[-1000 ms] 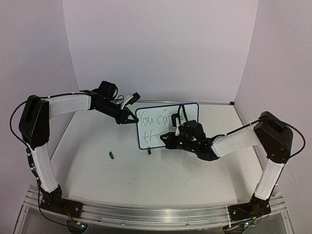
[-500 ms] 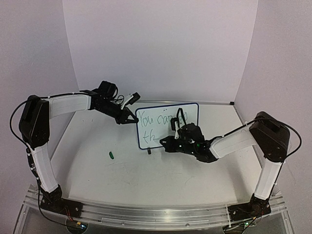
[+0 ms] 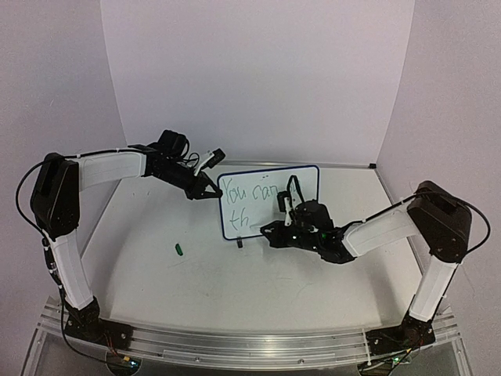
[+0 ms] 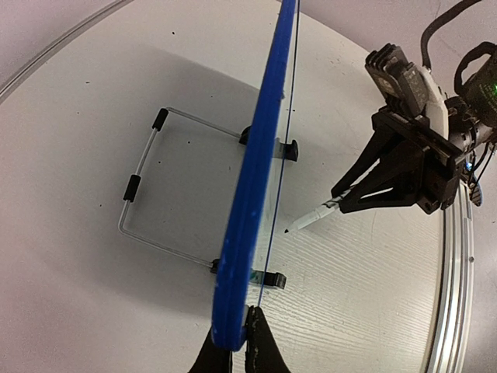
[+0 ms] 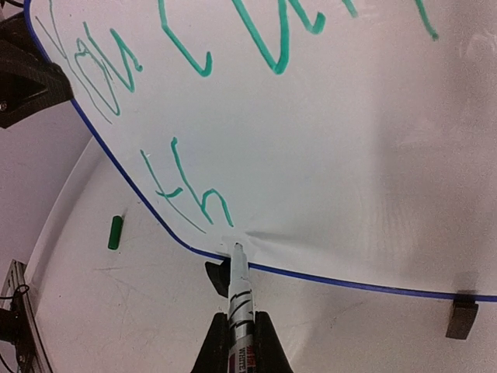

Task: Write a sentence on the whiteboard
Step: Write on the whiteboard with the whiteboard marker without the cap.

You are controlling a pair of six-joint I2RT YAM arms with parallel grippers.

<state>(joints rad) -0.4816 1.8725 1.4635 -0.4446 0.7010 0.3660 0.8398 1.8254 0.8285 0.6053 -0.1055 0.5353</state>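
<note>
The whiteboard [image 3: 270, 205] stands upright on black clip feet [image 5: 463, 315], seen edge-on in the left wrist view [image 4: 256, 179]. The sentence in green [image 5: 203, 203] reads "You can" with "th" beneath [image 3: 239, 219]. My left gripper [image 3: 210, 193] is shut on the board's left edge [image 4: 233, 342]. My right gripper [image 3: 280, 229] is shut on the white marker [image 5: 240, 291], whose uncapped tip lies at the board's lower part just right of "th". The marker also shows in the left wrist view [image 4: 314, 218].
The green marker cap [image 3: 179, 250] lies on the white table left of the board, also in the right wrist view [image 5: 115, 232]. A wire stand [image 4: 147, 194] sits behind the board. White walls enclose the back and sides.
My right gripper with the marker dipped toward the board's lower edge and shifted slightly right, staying by the second line. The left gripper and board have not moved.
</note>
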